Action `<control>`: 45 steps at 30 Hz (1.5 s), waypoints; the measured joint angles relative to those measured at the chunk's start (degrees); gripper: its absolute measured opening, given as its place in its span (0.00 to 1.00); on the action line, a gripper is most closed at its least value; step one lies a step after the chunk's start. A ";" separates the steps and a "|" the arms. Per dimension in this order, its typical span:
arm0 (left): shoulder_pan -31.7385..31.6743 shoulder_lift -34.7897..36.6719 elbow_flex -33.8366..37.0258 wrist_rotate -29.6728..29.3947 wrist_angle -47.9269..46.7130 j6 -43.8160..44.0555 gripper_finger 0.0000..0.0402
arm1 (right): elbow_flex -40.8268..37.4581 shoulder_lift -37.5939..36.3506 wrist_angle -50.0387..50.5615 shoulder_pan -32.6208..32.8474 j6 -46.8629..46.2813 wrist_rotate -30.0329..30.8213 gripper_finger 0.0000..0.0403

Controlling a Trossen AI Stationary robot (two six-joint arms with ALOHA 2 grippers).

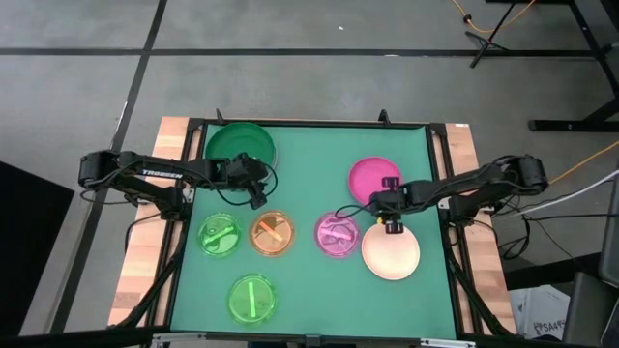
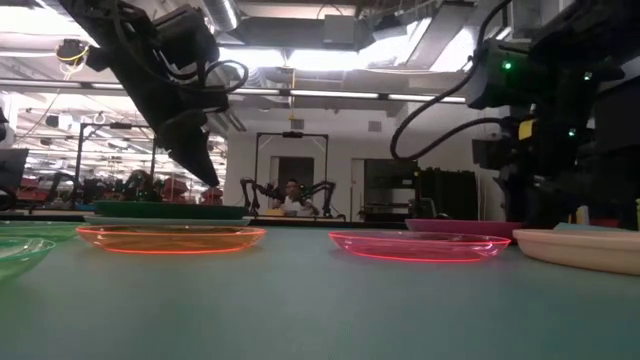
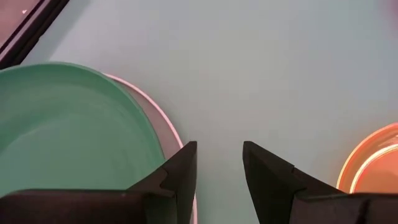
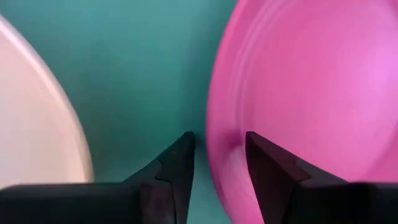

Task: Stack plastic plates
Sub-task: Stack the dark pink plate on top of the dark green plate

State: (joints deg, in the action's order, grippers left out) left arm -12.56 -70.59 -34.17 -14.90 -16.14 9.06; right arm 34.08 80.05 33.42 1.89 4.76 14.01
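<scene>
The dark green plate point(image 1: 240, 145) lies at the far left; in the left wrist view the dark green plate point(image 3: 62, 137) rests on a plate with a pale rim point(image 3: 158, 115). The magenta plate point(image 1: 375, 179), the cream plate point(image 1: 391, 251), two small green plates point(image 1: 220, 235) point(image 1: 251, 298), an orange plate point(image 1: 273, 233) and a pink plate point(image 1: 337, 235) lie flat on the mat. My left gripper point(image 1: 256, 196) hangs open above the mat, beside the dark green plate. My right gripper point(image 1: 388, 215) is open and low, between the magenta and cream plates. My right gripper point(image 4: 217, 146) stands astride the magenta plate's near rim point(image 4: 214, 134). One finger is outside over the mat and the other finger point(image 4: 261, 155) is over the plate's inside. It comes slanting down from the table's right. Whether either finger touches the rim I cannot tell.
A raised black frame point(image 1: 435, 155) borders the green mat. Bare mat point(image 1: 319, 155) lies between the dark green and magenta plates, and more along the near right edge. In the low view a person sits in the room behind the table point(image 2: 291, 195).
</scene>
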 joint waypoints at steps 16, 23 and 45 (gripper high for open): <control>0.00 0.00 0.00 6.33 5.75 -0.49 0.31 | 2.49 1.36 -0.36 -0.09 0.31 2.02 0.02; 1.02 0.00 0.00 10.15 14.72 -4.30 0.31 | 7.31 1.34 -0.64 -0.09 6.65 1.55 0.01; 9.97 0.00 0.00 10.14 34.80 -26.10 0.31 | 21.72 1.90 -9.19 -0.04 30.71 -7.83 0.00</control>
State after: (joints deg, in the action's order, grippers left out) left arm -2.59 -70.59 -34.17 -4.75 18.66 -17.04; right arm 55.80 81.95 24.23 1.85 35.48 6.18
